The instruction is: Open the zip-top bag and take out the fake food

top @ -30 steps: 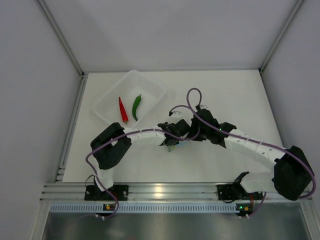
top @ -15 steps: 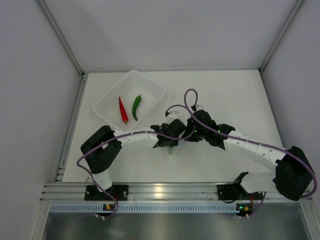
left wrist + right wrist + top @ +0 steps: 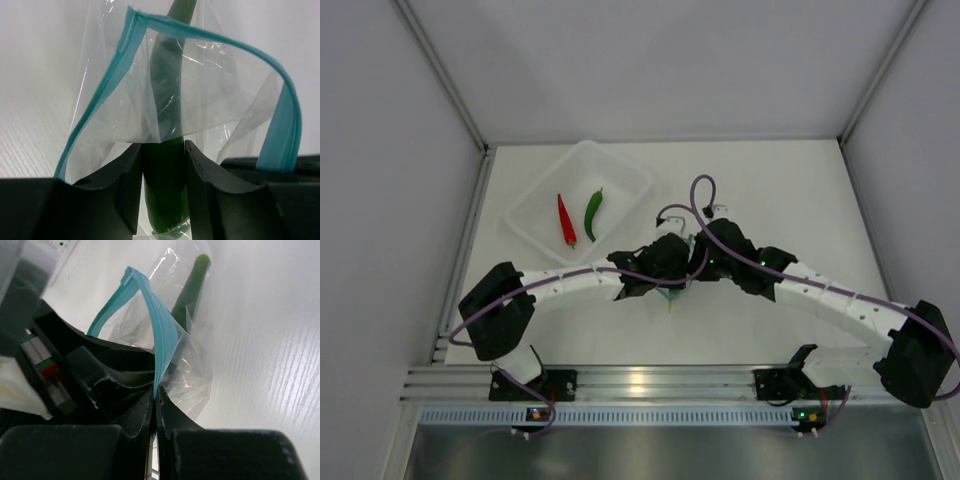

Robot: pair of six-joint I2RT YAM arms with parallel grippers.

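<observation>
Hard to find the zip-top bag (image 3: 671, 298) from above: just a tiny pale bit poking out under two black wrists pressed close together near the middle of the white table (image 3: 770, 190). No seeing any fingers from up there, all tucked under the wrists. Much easier up close. Squeezes the green pepper (image 3: 165, 125) with the left gripper (image 3: 164, 167), one black finger on each side, down near the pepper's round end. Cannot tell whether thin plastic lies between fingers and pepper. Loses the pepper's far end off the top of that picture. Pinches the blue zip strip (image 3: 162, 340) with the right gripper (image 3: 155, 400), fingers clenched tight with no gap. Hides the low half of the pepper behind the strip and the black fingers in the right wrist view; shows only the far tip through crinkly plastic. Holds the bag's mouth open in a wide loop, pepper inside. Back left on the table, in a clear tub (image 3: 620, 185), a red pepper (image 3: 565, 220) and the other green pepper (image 3: 593, 213), side by side, well apart from the bag.
</observation>
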